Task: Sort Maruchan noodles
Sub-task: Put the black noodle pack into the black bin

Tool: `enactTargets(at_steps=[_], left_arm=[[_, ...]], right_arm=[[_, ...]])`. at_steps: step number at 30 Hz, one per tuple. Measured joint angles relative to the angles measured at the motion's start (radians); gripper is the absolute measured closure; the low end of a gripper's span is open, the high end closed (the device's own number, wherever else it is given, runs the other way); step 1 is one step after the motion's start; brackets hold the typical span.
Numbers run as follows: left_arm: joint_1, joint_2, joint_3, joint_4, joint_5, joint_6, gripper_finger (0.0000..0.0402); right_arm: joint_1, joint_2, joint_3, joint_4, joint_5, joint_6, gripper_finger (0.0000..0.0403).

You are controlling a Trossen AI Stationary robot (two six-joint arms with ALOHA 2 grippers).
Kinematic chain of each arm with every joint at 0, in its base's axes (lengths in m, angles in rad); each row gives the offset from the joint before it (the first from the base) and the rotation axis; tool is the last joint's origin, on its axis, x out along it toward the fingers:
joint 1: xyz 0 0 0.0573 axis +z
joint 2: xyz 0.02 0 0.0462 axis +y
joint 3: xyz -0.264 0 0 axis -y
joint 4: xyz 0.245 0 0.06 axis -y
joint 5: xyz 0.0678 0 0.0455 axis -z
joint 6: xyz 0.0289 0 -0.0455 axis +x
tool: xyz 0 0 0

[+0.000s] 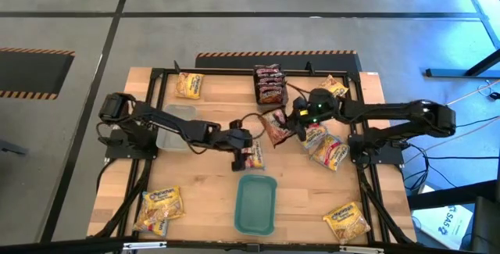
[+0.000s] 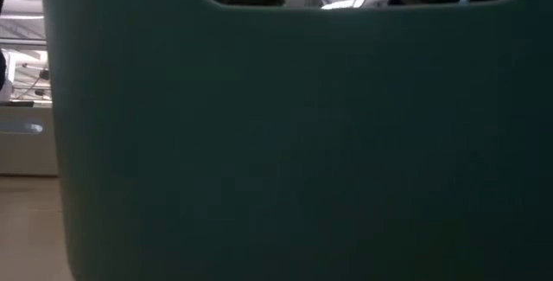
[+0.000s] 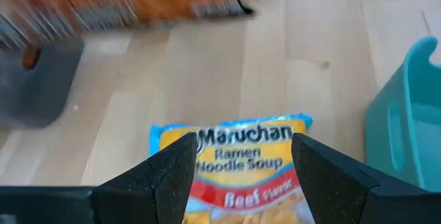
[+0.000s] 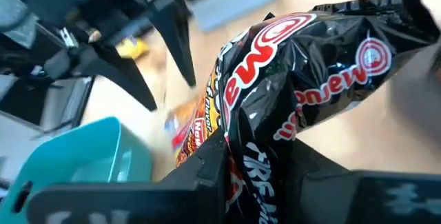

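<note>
From above, the wooden surface point(image 1: 203, 184) holds ramen packets scattered about. The left gripper point(image 1: 244, 159) reaches to the middle, over a yellow beef packet point(image 1: 254, 155) that lies just behind the teal tray point(image 1: 256, 204). The right gripper point(image 1: 291, 125) comes in from the other side with a dark packet point(image 1: 275, 127) clamped in its jaws, lifted near the centre. A stack of dark packets point(image 1: 269, 83) sits at the far edge, a yellow packet point(image 1: 188, 85) at the far left corner, more yellow ones point(image 1: 158, 209) at the near left and another point(image 1: 346, 220) at the near right. Pale red-yellow packets point(image 1: 328, 148) lie under the right arm, and a clear tub point(image 1: 176, 127) sits beneath the left arm.

At surface height the tray's wall point(image 2: 285, 143) fills nearly everything — only dark arm parts show through its handle cut-out.

The left wrist camera shows the two fingers point(image 3: 172, 172) spread apart on either side of the beef packet point(image 3: 238, 151), which lies flat, with the tray's edge point(image 3: 406, 114) beside it.

The right wrist camera shows the glossy dark packet point(image 4: 303, 93) crumpled and pinched tight in the jaws — the tray point(image 4: 83, 158) sits below and beyond it.
</note>
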Motion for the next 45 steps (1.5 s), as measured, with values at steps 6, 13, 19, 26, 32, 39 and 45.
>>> enactTargets(at_steps=[6, 13, 19, 26, 32, 39, 45], left_arm=[[0.0, -0.144, -0.228, 0.251, 0.0, 0.005, 0.0169], [0.042, -0.23, -0.427, 0.537, -0.008, 0.071, 0.0169], [0.105, -0.23, -0.453, 0.568, -0.008, 0.086, 0.0169], [0.153, -0.23, -0.453, 0.572, -0.008, 0.085, 0.0169], [0.149, -0.23, -0.453, 0.564, -0.001, 0.084, 0.0169], [0.134, -0.229, -0.452, 0.563, 0.001, 0.084, 0.0169], [0.134, -0.229, -0.452, 0.552, 0.001, 0.082, 0.0169]], right_arm=[[-0.001, -0.025, 0.133, -0.099, 0.137, -0.208, 0.0337], [-0.009, 0.046, 0.344, -0.237, 0.355, -0.54, 0.0337], [-0.042, 0.191, 0.586, -0.501, 0.455, -0.789, 0.0337], [-0.102, 0.409, 0.847, -0.824, 0.49, -0.971, 0.0337], [-0.13, 0.512, 0.883, -0.927, 0.452, -1.105, 0.0337], [-0.132, 0.588, 0.883, -0.932, 0.404, -1.124, 0.0337], [-0.132, 0.638, 0.883, -0.962, 0.43, -1.126, 0.0337]])
